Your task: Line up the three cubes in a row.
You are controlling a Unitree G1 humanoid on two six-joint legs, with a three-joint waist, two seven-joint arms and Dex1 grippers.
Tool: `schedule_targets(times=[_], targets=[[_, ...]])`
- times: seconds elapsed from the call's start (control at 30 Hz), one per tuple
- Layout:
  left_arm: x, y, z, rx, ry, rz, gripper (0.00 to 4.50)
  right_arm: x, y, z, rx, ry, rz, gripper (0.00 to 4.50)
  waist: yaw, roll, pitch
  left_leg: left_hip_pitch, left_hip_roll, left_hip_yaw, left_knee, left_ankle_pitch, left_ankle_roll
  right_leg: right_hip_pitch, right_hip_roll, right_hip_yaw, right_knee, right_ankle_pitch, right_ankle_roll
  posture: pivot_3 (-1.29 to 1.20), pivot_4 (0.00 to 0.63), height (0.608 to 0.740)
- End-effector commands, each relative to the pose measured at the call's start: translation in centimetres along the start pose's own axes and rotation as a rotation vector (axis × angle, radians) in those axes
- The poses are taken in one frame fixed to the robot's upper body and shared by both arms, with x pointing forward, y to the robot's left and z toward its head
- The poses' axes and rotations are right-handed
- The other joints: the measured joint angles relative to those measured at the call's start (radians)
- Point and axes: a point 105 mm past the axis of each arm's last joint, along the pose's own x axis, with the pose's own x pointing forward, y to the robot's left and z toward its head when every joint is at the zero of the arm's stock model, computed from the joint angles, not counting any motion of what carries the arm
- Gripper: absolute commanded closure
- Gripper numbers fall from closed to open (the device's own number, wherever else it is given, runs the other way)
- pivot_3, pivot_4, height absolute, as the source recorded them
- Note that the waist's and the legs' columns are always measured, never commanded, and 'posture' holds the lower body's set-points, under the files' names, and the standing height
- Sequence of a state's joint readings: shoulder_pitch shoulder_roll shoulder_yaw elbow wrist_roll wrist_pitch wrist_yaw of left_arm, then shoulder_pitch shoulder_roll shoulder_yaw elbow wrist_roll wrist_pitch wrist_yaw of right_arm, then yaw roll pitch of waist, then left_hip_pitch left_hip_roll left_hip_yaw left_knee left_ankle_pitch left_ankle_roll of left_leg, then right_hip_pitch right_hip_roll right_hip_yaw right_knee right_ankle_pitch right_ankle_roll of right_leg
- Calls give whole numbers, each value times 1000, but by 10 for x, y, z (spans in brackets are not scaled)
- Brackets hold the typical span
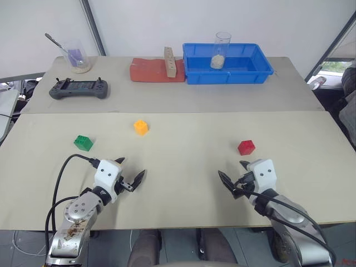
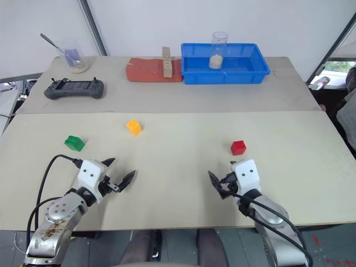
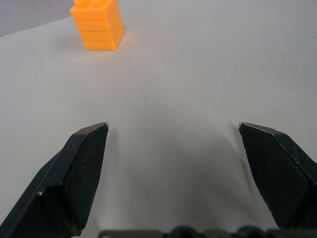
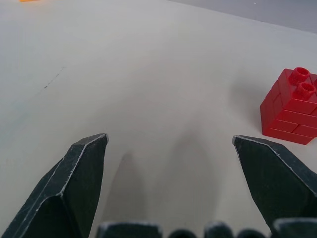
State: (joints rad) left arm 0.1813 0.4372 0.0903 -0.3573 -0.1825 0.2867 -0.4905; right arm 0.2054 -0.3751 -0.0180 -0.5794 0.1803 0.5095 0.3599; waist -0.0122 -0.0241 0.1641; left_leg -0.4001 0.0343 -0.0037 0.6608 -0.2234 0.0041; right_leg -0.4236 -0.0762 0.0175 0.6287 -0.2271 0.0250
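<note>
Three studded cubes lie apart on the near beige table. The green cube (image 1: 83, 142) is at the left, the yellow-orange cube (image 1: 141, 127) further back near the middle, the red cube (image 1: 246, 147) at the right. My left gripper (image 1: 132, 171) hovers open and empty near the front edge, to the right of and nearer than the green cube. The yellow-orange cube (image 3: 98, 23) lies well beyond its fingers. My right gripper (image 1: 233, 171) is open and empty, just in front of the red cube (image 4: 292, 108), which sits beside its right fingertip.
On the far table stand a blue bin (image 1: 227, 63) with a clear cup (image 1: 219, 50) inside, a red pad (image 1: 156, 71) bearing a tall wooden block (image 1: 169, 61), a black game controller (image 1: 78, 88) and a glass with a spoon (image 1: 77, 57).
</note>
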Motion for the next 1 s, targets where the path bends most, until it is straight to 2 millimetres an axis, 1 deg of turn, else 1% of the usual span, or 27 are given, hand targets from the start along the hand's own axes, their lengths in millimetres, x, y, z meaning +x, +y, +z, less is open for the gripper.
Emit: schedule_targets(times=[0.03,0.23,0.33,0.43,0.6,0.77,0.87,1.0], targets=[[-2,0,12,24,-42,-1,0,-4,-4,13,-31,-54,-19,36,0,0,0,0,0,0,0,0,0,0,0,0,0,0,0,0,150,740],[1,-3,18,0,-75,-31,0,-9,-10,10,-44,-45,-70,36,0,0,0,0,0,0,0,0,0,0,0,0,0,0,0,0,150,740],[3,-4,25,-18,-99,-67,0,-12,-17,12,-90,-61,-126,36,1,0,0,0,0,0,0,0,0,0,0,0,0,0,0,0,150,740],[6,-7,32,-22,-114,-127,0,-18,-19,11,-99,-52,-114,36,1,0,0,0,0,0,0,0,0,0,0,0,0,0,0,0,150,740],[10,-15,50,6,-159,-244,0,-28,-31,9,-92,-46,-123,36,1,0,0,0,0,0,0,0,0,0,0,0,0,0,0,0,150,740],[16,-29,71,69,-217,-406,0,-39,-44,10,-89,-51,-163,36,2,0,0,0,0,0,0,0,0,0,0,0,0,0,0,0,150,740],[19,-39,85,81,-252,-488,0,-42,-51,12,-84,-65,-196,36,2,0,0,0,0,0,0,0,0,0,0,0,0,0,0,0,150,740],[24,-46,101,100,-297,-545,0,-45,-56,13,-80,-79,-229,36,0,0,0,0,0,0,0,0,0,0,1,1,0,0,0,0,150,740]])
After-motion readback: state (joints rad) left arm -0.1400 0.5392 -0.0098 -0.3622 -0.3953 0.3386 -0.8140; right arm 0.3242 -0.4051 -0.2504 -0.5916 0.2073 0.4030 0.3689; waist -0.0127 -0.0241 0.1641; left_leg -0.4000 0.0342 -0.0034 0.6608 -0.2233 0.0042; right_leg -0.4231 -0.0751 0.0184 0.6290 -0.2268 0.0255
